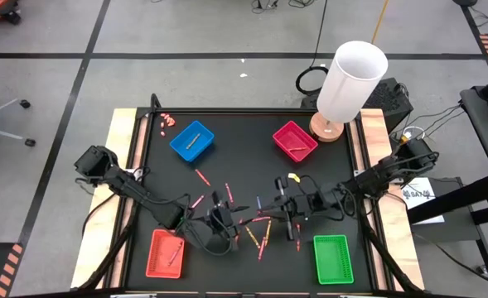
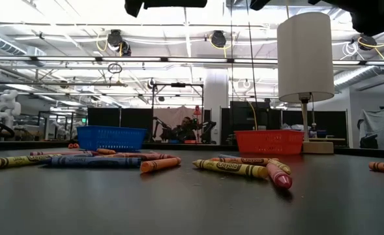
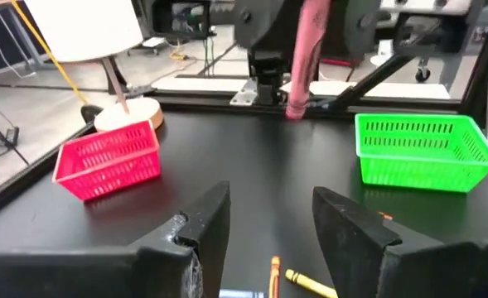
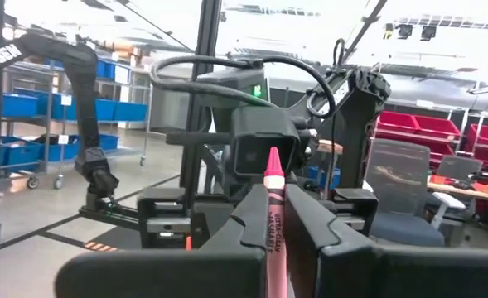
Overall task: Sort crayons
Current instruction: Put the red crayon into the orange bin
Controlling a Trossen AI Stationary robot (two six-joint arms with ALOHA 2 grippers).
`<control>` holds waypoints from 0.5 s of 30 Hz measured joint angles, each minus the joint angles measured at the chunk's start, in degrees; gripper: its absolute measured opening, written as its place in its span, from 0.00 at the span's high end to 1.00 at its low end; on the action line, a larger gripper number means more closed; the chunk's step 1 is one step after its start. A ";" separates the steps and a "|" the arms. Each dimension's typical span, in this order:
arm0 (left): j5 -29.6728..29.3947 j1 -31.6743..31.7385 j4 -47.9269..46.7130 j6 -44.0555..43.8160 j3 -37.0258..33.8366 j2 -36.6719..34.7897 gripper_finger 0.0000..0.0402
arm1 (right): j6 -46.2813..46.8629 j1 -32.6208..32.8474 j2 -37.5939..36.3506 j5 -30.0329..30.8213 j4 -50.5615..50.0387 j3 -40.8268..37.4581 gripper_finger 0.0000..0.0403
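Between the right gripper's jaws a pink crayon stands clamped, lower end hidden; left gripper gapes.

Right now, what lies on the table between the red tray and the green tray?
High view: a scatter of crayons, below both tools. The trays: red tray, green tray.

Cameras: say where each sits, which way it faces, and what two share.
High view: above the table, straight down; both arms, left gripper and right gripper over the crayons.
Low view: table-top height, level across crayons to the blue tray and lamp; arm parts at top.
Left wrist view: past its open fingers toward the green tray.
Right wrist view: past fingers shut on a pink crayon, facing the left arm.
Both wrist views show that crayon.
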 joint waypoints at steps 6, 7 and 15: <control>3.33 2.01 4.12 -0.03 -0.02 0.00 0.57 | -0.55 -1.08 0.00 0.13 0.00 0.00 0.99; 4.96 2.54 4.90 -0.04 -0.02 0.10 0.57 | -0.69 -1.32 0.00 0.15 -0.02 0.00 0.99; 8.72 6.31 8.68 -0.08 0.00 3.33 0.57 | -0.85 -2.63 0.00 0.20 -0.04 0.01 0.99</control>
